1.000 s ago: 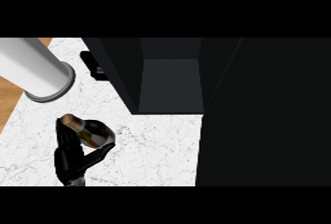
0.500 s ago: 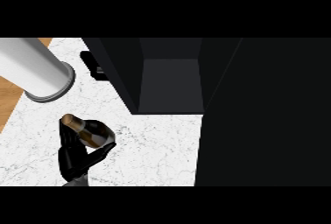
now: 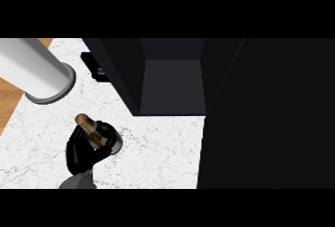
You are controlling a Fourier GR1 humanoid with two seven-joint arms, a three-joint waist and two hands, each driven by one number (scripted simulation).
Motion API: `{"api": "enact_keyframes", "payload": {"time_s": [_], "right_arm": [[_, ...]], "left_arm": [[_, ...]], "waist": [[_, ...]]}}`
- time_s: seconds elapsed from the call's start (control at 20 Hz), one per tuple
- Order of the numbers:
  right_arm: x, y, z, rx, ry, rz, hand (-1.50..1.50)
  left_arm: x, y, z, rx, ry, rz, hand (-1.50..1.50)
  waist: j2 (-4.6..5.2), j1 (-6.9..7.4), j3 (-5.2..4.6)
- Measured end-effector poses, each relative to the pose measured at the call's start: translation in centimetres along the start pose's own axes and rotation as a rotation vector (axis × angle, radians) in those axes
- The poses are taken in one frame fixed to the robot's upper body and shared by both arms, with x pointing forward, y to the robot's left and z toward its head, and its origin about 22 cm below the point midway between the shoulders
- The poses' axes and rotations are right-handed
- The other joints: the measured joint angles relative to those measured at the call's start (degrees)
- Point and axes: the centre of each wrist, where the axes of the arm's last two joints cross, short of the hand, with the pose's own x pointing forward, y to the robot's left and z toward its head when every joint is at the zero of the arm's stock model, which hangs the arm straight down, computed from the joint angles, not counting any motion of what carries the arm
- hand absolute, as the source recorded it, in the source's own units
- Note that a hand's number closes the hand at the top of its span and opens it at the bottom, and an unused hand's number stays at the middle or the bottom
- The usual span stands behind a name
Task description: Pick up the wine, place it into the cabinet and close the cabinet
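1. Head view: the left hand [image 3: 83, 153] curls round the wine [image 3: 99, 135] at lower left of the marble counter [image 3: 157, 150], the brown neck pointing up-left
2. The open dark cabinet [image 3: 171, 80] stands beyond; a grey cylinder [image 3: 36, 71] lies at upper left

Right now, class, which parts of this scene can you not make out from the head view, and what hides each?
- Wine bottle: its lower body is hidden by the left hand curled round it.
- Right hand: in no view.
- Cabinet interior: its upper part is too dark to make out.
- Grey cylinder: cut off by the left edge.
- Small black object: partly behind the cabinet's wall.
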Motion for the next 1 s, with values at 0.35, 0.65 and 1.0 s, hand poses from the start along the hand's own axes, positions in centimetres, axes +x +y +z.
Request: {"api": "enact_keyframes", "payload": {"time_s": [0.35, 0.65, 1.0], "right_arm": [[-0.1, 0.2, -0.1, 0.001, 0.0, -0.011, -1.5], [-0.2, 0.0, -0.1, -0.007, 0.003, -0.002, -1.5], [-0.6, 0.0, 0.3, 0.003, 0.006, -0.008, -1.5]], "left_arm": [[1.4, 1.7, -0.7, -0.184, -0.016, -0.118, 1.5], [3.5, 4.5, -0.9, -0.329, -0.001, -0.135, 1.5], [6.3, 4.2, -0.9, -0.344, -0.104, -0.181, 1.5]], "waist": [[-0.24, 0.16, 0.1], [-0.18, 0.28, 0.05], [-0.11, 0.49, 0.01]]}}
